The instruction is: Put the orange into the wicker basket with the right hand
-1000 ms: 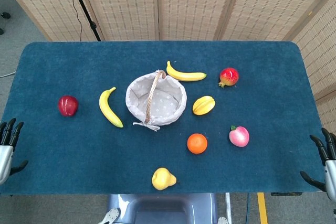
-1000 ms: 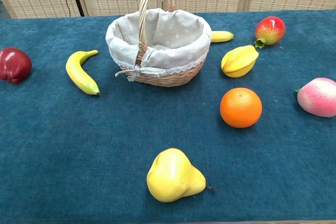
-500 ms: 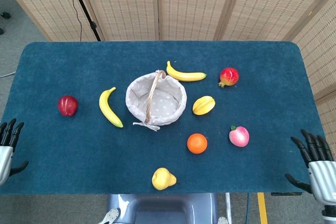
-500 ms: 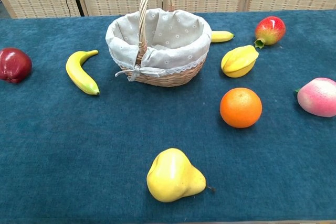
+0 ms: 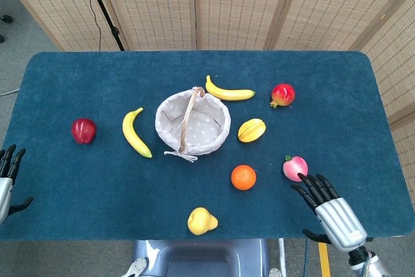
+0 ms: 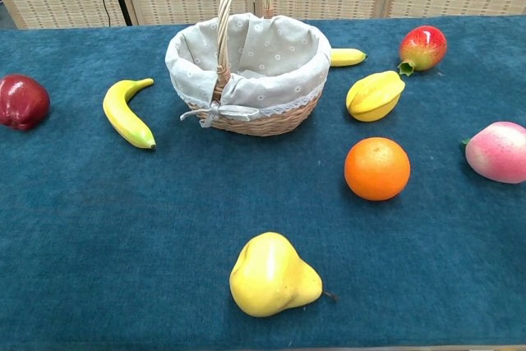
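Observation:
The orange [image 5: 243,177] [image 6: 377,168] lies on the blue table, in front and to the right of the wicker basket [image 5: 192,123] [image 6: 246,67], whose cloth-lined inside holds nothing. My right hand [image 5: 332,213] hovers over the table's front right part, open with fingers spread, fingertips close to a pink peach [image 5: 295,168]. It is well to the right of the orange and touches nothing. My left hand [image 5: 6,180] hangs open at the table's front left edge. Neither hand shows in the chest view.
Around the basket lie a yellow star fruit [image 5: 251,130], two bananas [image 5: 135,133] [image 5: 229,92], a red pomegranate [image 5: 283,95] and a red apple [image 5: 83,130]. A yellow pear [image 5: 201,220] sits near the front edge.
My right hand has moved from the table's right edge inward to the left, over the front right of the table near the peach. The fruits and basket have not moved.

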### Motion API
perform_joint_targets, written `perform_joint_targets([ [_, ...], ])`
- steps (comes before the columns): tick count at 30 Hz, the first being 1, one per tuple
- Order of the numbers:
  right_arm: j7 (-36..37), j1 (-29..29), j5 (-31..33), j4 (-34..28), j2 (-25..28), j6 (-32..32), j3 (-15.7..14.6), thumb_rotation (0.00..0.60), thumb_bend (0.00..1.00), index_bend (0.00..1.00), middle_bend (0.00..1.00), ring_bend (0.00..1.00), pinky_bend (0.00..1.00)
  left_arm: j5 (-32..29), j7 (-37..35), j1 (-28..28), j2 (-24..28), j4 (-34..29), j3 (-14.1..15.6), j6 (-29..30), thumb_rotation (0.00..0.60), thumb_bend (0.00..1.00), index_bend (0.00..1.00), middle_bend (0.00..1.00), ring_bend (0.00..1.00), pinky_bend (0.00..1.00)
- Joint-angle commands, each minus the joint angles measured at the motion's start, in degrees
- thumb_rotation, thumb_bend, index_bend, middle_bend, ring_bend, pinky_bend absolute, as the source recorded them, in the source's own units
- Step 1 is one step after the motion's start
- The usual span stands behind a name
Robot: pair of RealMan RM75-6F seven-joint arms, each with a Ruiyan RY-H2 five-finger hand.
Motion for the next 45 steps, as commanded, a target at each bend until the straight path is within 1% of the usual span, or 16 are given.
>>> perform_joint_targets([
  [1, -0.67, 2.61, 2.41, -0.03, -2.87, -3.47, 1.42, 0.6, 0.0, 0.11, 0.0, 0.0, 0.01, -0.05, -0.13, 0.01, 0.06, 0.01, 0.0, 0.0, 0.6, 0.0, 0.0, 0.0, 0.0, 0.0],
  [5, -1.19, 5.05, 5.98, 0.73, -5.83, -6.79, 3.36, 0.6, 0.0, 0.11, 0.0, 0.01, 0.01, -0.15, -0.44, -0.05, 0.12, 0.11, 0.02, -0.18, 0.6, 0.0, 0.0, 0.0, 0.0, 0.0],
  [9, -2.33, 7.65, 11.06, 1.91, -9.07, -10.01, 5.8, 0.6, 0.0, 0.11, 0.0, 0.01, 0.01, -0.3, -0.9, -0.1, 0.25, 0.17, -0.03, -0.28, 0.6, 0.0, 0.0, 0.0, 0.0, 0.0],
  [14, -3.32, 9.2, 14.98, 3.17, -11.9, -11.69, 7.28, 0.6, 0.0, 0.14, 0.0, 0.01, 0.01, -0.37, -1.16, -0.1, 0.32, 0.22, -0.11, -0.18, 0.6, 0.0, 0.0, 0.0, 0.0, 0.0],
  [24, -6.15, 12.27, 22.77, 9.33, -20.39, -14.11, 9.82, 0.6, 0.0, 0.15, 0.0, 0.02, 0.02, -0.64, -1.63, -0.09, 0.57, 0.24, -0.2, -0.17, 0.6, 0.0, 0.0, 0.0, 0.0, 0.0],
  [35, -7.69, 13.44, 26.16, 10.89, -25.98, -14.07, 9.38, 0.6, 0.0, 0.16, 0.0, 0.03, 0.03, -1.26, -2.01, -0.18, 0.7, 0.4, -0.38, -0.44, 0.6, 0.0, 0.0, 0.0, 0.0, 0.0],
  [41, -9.03, 13.74, 27.31, 10.56, -27.83, -13.54, 9.02, 0.6, 0.0, 0.17, 0.0, 0.04, 0.03, -1.41, -2.28, -0.19, 0.77, 0.45, -0.44, -0.45, 0.6, 0.0, 0.0, 0.0, 0.0, 0.0],
  [45, -9.54, 14.02, 28.64, 10.57, -29.07, -13.17, 9.34, 0.6, 0.0, 0.18, 0.01, 0.04, 0.03, -1.33, -2.54, -0.18, 0.86, 0.47, -0.39, -0.45, 0.6, 0.0, 0.0, 0.0, 0.0, 0.0],
])
